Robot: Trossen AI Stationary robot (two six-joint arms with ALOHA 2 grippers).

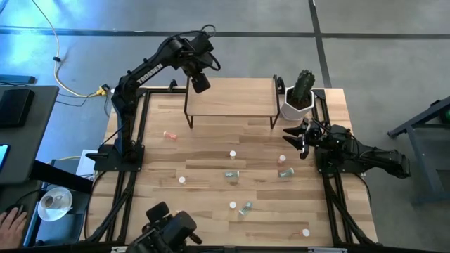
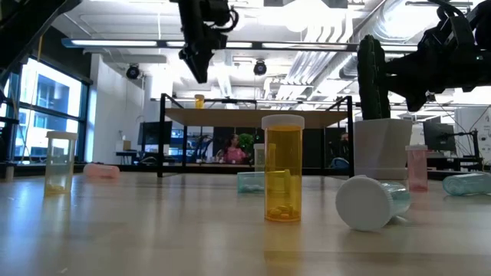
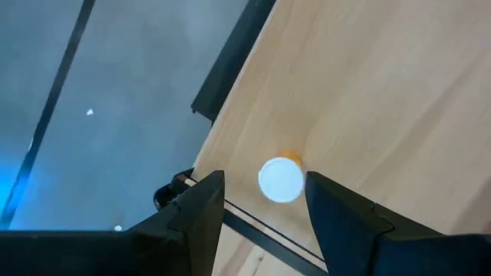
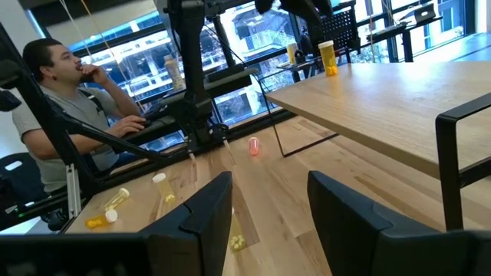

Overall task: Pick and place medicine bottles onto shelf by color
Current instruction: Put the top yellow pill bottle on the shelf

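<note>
An orange medicine bottle [image 3: 281, 180] with a white cap stands upright on the light-wood shelf [image 1: 232, 98], near its far left corner. It also shows in the low view as the small orange bottle [image 2: 199, 100] on the shelf. My left gripper [image 2: 198, 65] hangs open above it, pointing steeply down and clear of the cap. In the left wrist view the bottle shows below, between the fingers of my left gripper [image 3: 265, 178]. My right gripper [image 1: 294, 137] rests open and level at the table's right side, holding nothing. Several other bottles stand or lie on the tabletop.
On the table are a pink bottle [image 1: 169, 134] lying at the left and fallen green bottles [image 1: 232, 173] [image 1: 285, 173] [image 1: 245, 208]. An upright orange bottle [image 2: 282, 169] and a yellow one [image 2: 60, 161] also stand there. A cactus pot [image 1: 299, 98] stands right of the shelf. A person sits beyond the table's left.
</note>
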